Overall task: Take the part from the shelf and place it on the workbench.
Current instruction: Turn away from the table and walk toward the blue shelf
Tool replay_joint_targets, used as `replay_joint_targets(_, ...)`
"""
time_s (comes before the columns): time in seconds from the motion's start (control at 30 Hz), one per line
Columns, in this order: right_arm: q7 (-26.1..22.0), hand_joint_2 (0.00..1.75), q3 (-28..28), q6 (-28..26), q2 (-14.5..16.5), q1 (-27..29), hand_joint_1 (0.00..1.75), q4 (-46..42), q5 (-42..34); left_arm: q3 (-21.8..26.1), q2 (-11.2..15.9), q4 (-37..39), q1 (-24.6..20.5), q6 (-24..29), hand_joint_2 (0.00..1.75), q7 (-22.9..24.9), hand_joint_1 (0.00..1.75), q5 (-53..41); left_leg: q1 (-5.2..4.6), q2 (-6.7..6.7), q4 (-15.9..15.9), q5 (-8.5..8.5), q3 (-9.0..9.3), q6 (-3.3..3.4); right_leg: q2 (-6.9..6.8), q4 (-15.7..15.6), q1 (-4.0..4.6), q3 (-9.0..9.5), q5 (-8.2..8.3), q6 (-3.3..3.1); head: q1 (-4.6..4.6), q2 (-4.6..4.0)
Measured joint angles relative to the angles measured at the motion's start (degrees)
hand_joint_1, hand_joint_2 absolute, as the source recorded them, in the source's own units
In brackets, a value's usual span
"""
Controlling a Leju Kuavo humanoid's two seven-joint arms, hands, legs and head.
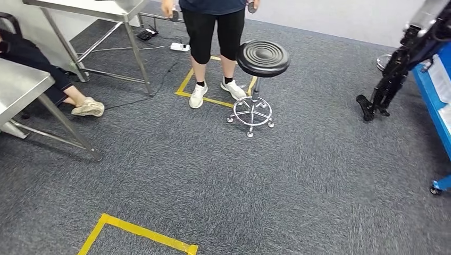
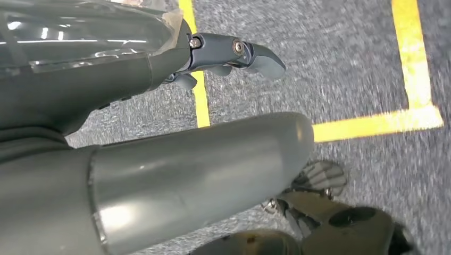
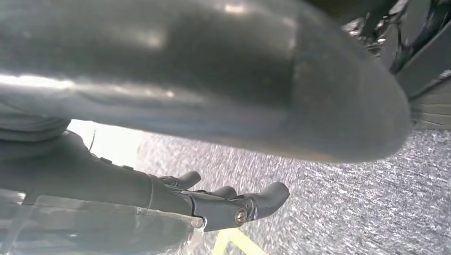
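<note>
Yellow floor tape [image 1: 139, 231] marks a corner on grey carpet [image 1: 223, 175] closest to the head camera. Beyond it, a person [image 1: 213, 37] in white shoes stands on another taped square beside a black round stool [image 1: 262, 58] on a chrome wheeled base. A second person's leg and shoe [image 1: 88, 107] reach out from under a steel table [image 1: 21, 87] at the left; another steel table [image 1: 95, 8] stands further back. A blue cart [image 1: 439, 106] sits at the right edge with a dark jointed frame [image 1: 391, 79] leaning just beside it. Left wrist view adds the left hand [image 2: 223, 56] hanging over tape lines, fingers loosely extended and apart, holding nothing. Right wrist view adds the right hand [image 3: 228, 202], likewise slack and empty, though blur makes this less certain. Neither the part nor a shelf can be made out.
</note>
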Motion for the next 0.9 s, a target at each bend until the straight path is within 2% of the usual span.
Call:
replay_joint_targets(0.03, 0.0, 0.0, 0.0, 0.0, -0.01, -0.02, 0.0, 0.0, 0.01, 0.0, 0.01, 0.0, 0.02, 0.0, 0.0, 0.0, 0.0, 0.0, -0.09, 0.75, 0.01, -0.05, 0.01, 0.06, -0.23, 2.64, -0.11, -1.34, -0.73, 0.14, 0.0, 0.0)
replay_joint_targets(0.07, 0.0, 0.0, 0.0, 0.0, 0.0, 0.02, 0.0, 0.01, 0.01, 0.0, 0.01, 0.0, 0.02, 0.0, 0.0, 0.0, 0.0, 0.0, -0.13, 1.43, 0.01, -0.11, 0.04, 0.07, -0.41, 3.15, -0.23, -1.59, -0.59, 0.49, 0.0, 0.0)
replay_joint_targets(0.1, 0.0, 0.0, 0.0, 0.0, -0.01, 0.08, 0.0, 0.01, 0.03, 0.0, -0.01, 0.0, 0.01, 0.0, 0.0, 0.0, 0.0, 0.0, -0.12, 2.04, 0.01, -0.18, 0.13, 0.01, -0.7, 1.29, -0.35, -0.6, 0.39, 0.97, 0.02, 0.0)
replay_joint_targets(0.13, 0.0, 0.0, 0.0, 0.0, -0.03, 0.15, 0.0, 0.01, 0.05, 0.0, -0.03, 0.0, -0.01, 0.0, 0.0, -0.01, 0.0, 0.0, -0.1, 2.56, 0.01, -0.27, 0.26, -0.09, -1.3, -2.36, -0.42, 1.34, 1.84, 1.45, 0.03, 0.0)
replay_joint_targets(0.17, -0.02, 0.0, 0.0, 0.0, -0.05, 0.14, 0.0, 0.01, 0.08, 0.0, -0.04, 0.0, -0.03, 0.0, 0.0, -0.01, 0.0, 0.0, -0.15, 3.05, 0.02, -0.4, 0.41, -0.29, -2.61, -6.65, -0.41, 3.57, 3.29, 1.7, 0.1, 0.0)
replay_joint_targets(0.2, -0.03, 0.0, 0.0, 0.0, -0.07, 0.05, 0.0, 0.0, 0.11, 0.0, -0.04, 0.0, -0.02, 0.01, 0.0, -0.01, 0.0, 0.0, -0.29, 3.52, 0.02, -0.59, 0.59, -0.59, -3.71, -10.04, -0.22, 5.38, 4.42, 1.65, 0.13, 0.0)
replay_joint_targets(0.23, -0.05, 0.0, 0.01, 0.0, -0.07, -0.05, 0.0, 0.0, 0.13, 0.0, -0.03, 0.0, -0.01, 0.01, 0.0, 0.0, 0.0, 0.0, -0.42, 3.95, 0.02, -0.76, 0.77, -0.9, -4.5, -12.06, 0.0, 6.46, 5.05, 1.36, 0.12, 0.0)
replay_joint_targets(0.27, -0.08, 0.0, 0.01, 0.0, -0.05, -0.13, 0.0, 0.01, 0.14, 0.0, -0.03, 0.0, -0.02, 0.02, 0.0, 0.01, 0.0, 0.0, -0.54, 4.46, -0.05, -0.9, 0.98, -1.24, -4.79, -12.86, 0.28, 6.74, 5.29, 0.92, 0.13, 0.0)
replay_joint_targets(0.3, -0.08, 0.0, 0.01, 0.0, -0.06, -0.14, 0.0, 0.02, 0.14, 0.0, -0.05, 0.0, -0.06, 0.02, 0.0, 0.01, 0.0, 0.0, -0.56, 4.97, -0.18, -1.0, 1.23, -1.57, -4.21, -12.87, 0.51, 6.63, 5.4, 0.52, 0.09, 0.0)
replay_joint_targets(0.33, -0.08, 0.0, 0.01, 0.0, -0.07, -0.09, 0.0, 0.03, 0.15, 0.0, -0.09, -0.01, -0.12, 0.02, 0.0, 0.02, 0.0, 0.0, -0.42, 5.18, -0.23, -1.14, 1.47, -1.91, -3.58, -12.99, 0.25, 6.7, 5.51, 0.08, 0.07, 0.0)
replay_joint_targets(0.37, -0.08, 0.0, 0.01, 0.0, -0.05, -0.03, 0.0, 0.05, 0.15, 0.0, -0.12, -0.03, -0.18, 0.03, 0.0, 0.03, 0.0, 0.0, -0.28, 4.74, 0.0, -1.49, 1.61, -2.23, -3.0, -13.17, 0.0, 6.79, 5.62, -0.29, 0.01, 0.0)
replay_joint_targets(0.43, -0.06, 0.0, 0.01, 0.0, -0.07, -0.03, 0.0, 0.08, 0.16, -0.01, -0.18, -0.05, -0.15, 0.1, 0.0, 0.04, 0.0, 0.02, -0.03, 1.97, 3.72, -4.11, 0.21, -2.6, -1.84, -13.51, -0.62, 7.22, 5.93, -1.24, -0.23, 0.0)
replay_joint_targets(0.5, -0.07, 0.0, 0.01, 0.02, -0.09, -0.07, 0.0, 0.09, 0.23, -0.01, -0.2, -0.02, 0.11, 0.18, 0.0, 0.04, 0.0, 0.07, 0.0, -0.55, 11.19, -7.96, -3.35, -2.59, -0.62, -13.5, -0.46, 7.15, 6.0, -1.8, -0.37, 0.0)
replay_joint_targets(0.53, -0.09, 0.0, 0.02, 0.03, -0.09, -0.07, 0.0, 0.09, 0.27, -0.01, -0.21, -0.01, 0.28, 0.2, 0.0, 0.04, 0.0, 0.13, 0.0, -0.98, 14.43, -9.06, -5.07, -2.59, 0.11, -13.48, -0.34, 7.15, 5.98, -1.89, -0.36, 0.0)
replay_joint_targets(0.57, -0.16, 0.0, 0.02, 0.05, -0.08, -0.05, 0.0, 0.09, 0.31, 0.0, -0.2, 0.01, 0.42, 0.22, 0.0, 0.04, 0.0, 0.2, 0.01, -1.17, 16.06, -9.05, -6.13, -2.6, 0.87, -13.45, -0.25, 7.19, 5.97, -1.9, -0.37, 0.0)
replay_joint_targets(0.6, -0.25, 0.0, 0.03, 0.06, -0.08, -0.01, 0.0, 0.1, 0.34, 0.0, -0.19, 0.02, 0.51, 0.24, 0.0, 0.04, 0.0, 0.27, 0.05, -1.29, 15.57, -7.87, -6.23, -2.6, 1.66, -13.42, -0.21, 7.27, 5.96, -1.89, -0.37, 0.0)
replay_joint_targets(0.67, -0.46, 0.0, 0.04, 0.11, -0.08, 0.01, 0.0, 0.11, 0.44, 0.0, -0.15, 0.03, 0.56, 0.36, 0.0, 0.03, 0.0, 0.4, 0.33, -2.18, 9.07, -3.38, -3.68, -2.57, 3.19, -13.27, -0.25, 7.44, 5.91, -1.8, -0.39, 0.0)
replay_joint_targets(0.7, -0.54, 0.0, 0.05, 0.18, -0.09, -0.02, 0.0, 0.11, 0.48, 0.0, -0.14, 0.05, 0.56, 0.43, 0.0, 0.02, 0.0, 0.44, 0.49, -3.32, 5.41, -1.68, -2.17, -2.59, 3.86, -13.0, -0.09, 7.34, 5.8, -1.59, -0.37, 0.0)
replay_joint_targets(0.73, -0.57, 0.0, 0.05, 0.27, -0.13, -0.07, 0.0, 0.11, 0.52, 0.0, -0.13, 0.08, 0.56, 0.51, 0.0, 0.01, 0.0, 0.45, 0.57, -4.19, 2.82, -0.68, -1.14, -2.52, 4.44, -12.79, -0.01, 7.17, 5.73, -1.31, -0.32, 0.0)
replay_joint_targets(0.77, -0.59, 0.0, 0.06, 0.38, -0.16, -0.06, 0.0, 0.11, 0.53, 0.0, -0.14, 0.1, 0.55, 0.58, 0.0, 0.01, 0.0, 0.45, 0.48, -4.83, 1.53, -0.38, -0.66, -2.35, 4.95, -12.67, 0.07, 6.79, 5.7, -0.92, -0.29, 0.0)
replay_joint_targets(0.8, -0.59, 0.0, 0.07, 0.46, -0.2, -0.01, 0.0, 0.12, 0.54, 0.0, -0.15, 0.12, 0.51, 0.63, 0.0, 0.0, 0.0, 0.44, 0.23, -4.81, 1.27, -0.48, -0.62, -2.05, 5.43, -12.65, 0.06, 6.44, 5.73, -0.48, -0.26, 0.0)
replay_joint_targets(0.83, -0.59, 0.0, 0.07, 0.51, -0.24, 0.1, 0.0, 0.14, 0.56, 0.0, -0.18, 0.11, 0.45, 0.68, 0.0, -0.01, 0.0, 0.44, 0.06, -4.19, 1.21, -0.35, -0.61, -1.55, 5.84, -12.8, -0.15, 6.19, 5.83, -0.09, -0.25, 0.0)
replay_joint_targets(0.87, -0.59, 0.0, 0.07, 0.54, -0.25, 0.23, 0.0, 0.16, 0.6, 0.01, -0.19, 0.11, 0.37, 0.73, 0.0, -0.01, 0.0, 0.44, -0.03, -3.64, 1.0, -0.17, -0.52, -1.04, 5.41, -12.63, -0.27, 5.93, 5.8, 0.2, -0.26, 0.0)
replay_joint_targets(0.9, -0.58, 0.0, 0.07, 0.54, -0.23, 0.28, 0.0, 0.19, 0.64, 0.01, -0.19, 0.11, 0.32, 0.78, 0.0, -0.01, 0.0, 0.44, -0.05, -3.05, 0.76, 0.03, -0.43, -0.54, 4.21, -11.75, -0.32, 5.51, 5.35, 0.33, -0.15, 0.0)
